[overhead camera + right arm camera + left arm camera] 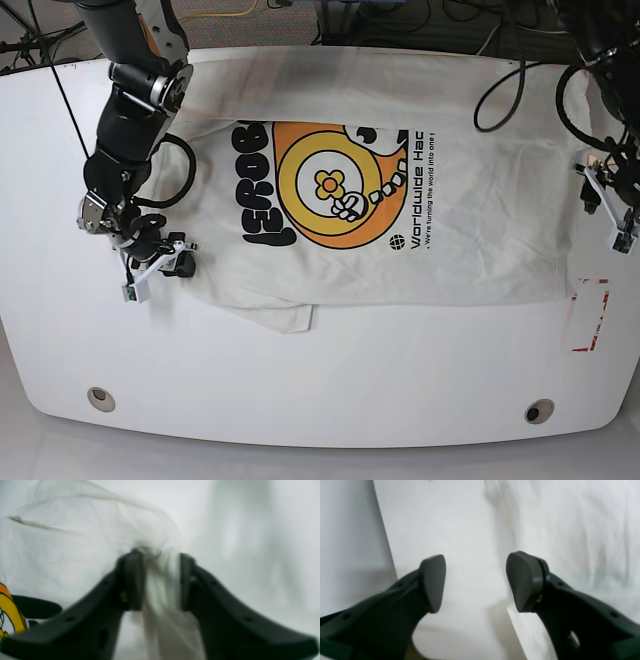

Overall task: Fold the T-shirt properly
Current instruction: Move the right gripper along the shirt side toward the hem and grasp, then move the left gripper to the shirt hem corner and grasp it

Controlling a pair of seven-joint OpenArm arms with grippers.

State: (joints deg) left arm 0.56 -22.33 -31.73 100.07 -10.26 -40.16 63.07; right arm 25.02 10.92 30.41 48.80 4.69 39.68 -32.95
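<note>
- Bunched cloth of the T-shirt (160,585) sits clamped between the right gripper (161,580) jaws, at the shirt's edge
- Left gripper (475,582), jaws apart, hovers beside the opposite hem; the shirt's long axis runs between the arms

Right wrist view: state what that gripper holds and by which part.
The right gripper pinches a bunched fold of the cream cotton T-shirt between its pads, at the shirt's edge near a sleeve. The left gripper holds nothing.
</note>
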